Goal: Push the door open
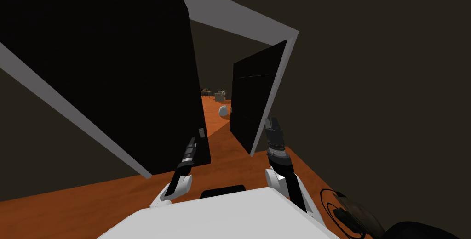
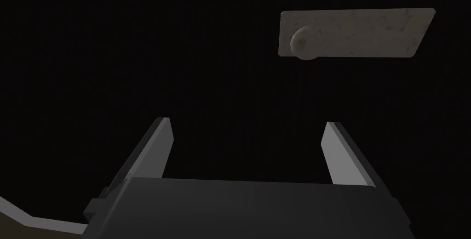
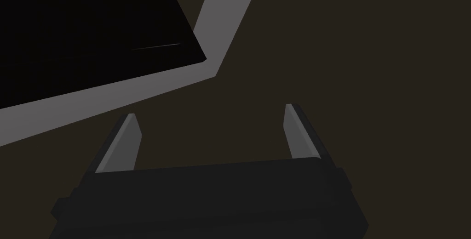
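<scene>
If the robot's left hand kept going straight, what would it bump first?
Probably the black door, on its flat face: the open left gripper aims at it, beside the grey handle plate and knob, not at them. How near is unclear.

An orange-brown wooden plank floor (image 1: pixel 239 162) runs past the black door (image 1: pixel 115 66) into the far room, where a small white rounded lump (image 1: pixel 223 110), a pale grey boxy thing (image 1: pixel 220 96) and a low table (image 1: pixel 206 92) stand on it; close by lies a black looped cable (image 1: pixel 332 199).
</scene>
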Available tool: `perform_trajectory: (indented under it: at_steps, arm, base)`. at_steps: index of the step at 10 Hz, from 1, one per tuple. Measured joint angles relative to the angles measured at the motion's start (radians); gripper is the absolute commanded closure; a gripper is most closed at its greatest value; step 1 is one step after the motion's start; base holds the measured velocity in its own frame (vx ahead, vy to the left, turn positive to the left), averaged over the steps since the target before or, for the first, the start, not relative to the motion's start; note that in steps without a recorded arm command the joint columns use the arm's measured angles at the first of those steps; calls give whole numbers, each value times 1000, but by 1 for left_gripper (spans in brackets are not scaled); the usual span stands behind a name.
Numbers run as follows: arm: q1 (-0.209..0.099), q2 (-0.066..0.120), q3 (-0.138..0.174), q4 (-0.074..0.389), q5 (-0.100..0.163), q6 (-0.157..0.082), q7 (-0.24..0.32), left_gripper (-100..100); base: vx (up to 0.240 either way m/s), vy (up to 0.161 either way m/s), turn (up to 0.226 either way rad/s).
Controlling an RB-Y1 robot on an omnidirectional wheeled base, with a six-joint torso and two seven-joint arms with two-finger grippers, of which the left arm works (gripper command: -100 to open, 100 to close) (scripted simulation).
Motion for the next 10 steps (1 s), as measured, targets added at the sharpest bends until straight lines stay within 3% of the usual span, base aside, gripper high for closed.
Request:
perform_trajectory:
  at_steps: [3,4,10]
  arm:
    - [-34,-17,4,97,1,-21,3,-100]
    - [-34,-28,4,104,0,-20,1,-100]
    - [-63,-49,8,177,1,-25,2,-100]
  base:
    - [-24,159,-164]
    - [-7,126,-94]
    - [-12,59,-59]
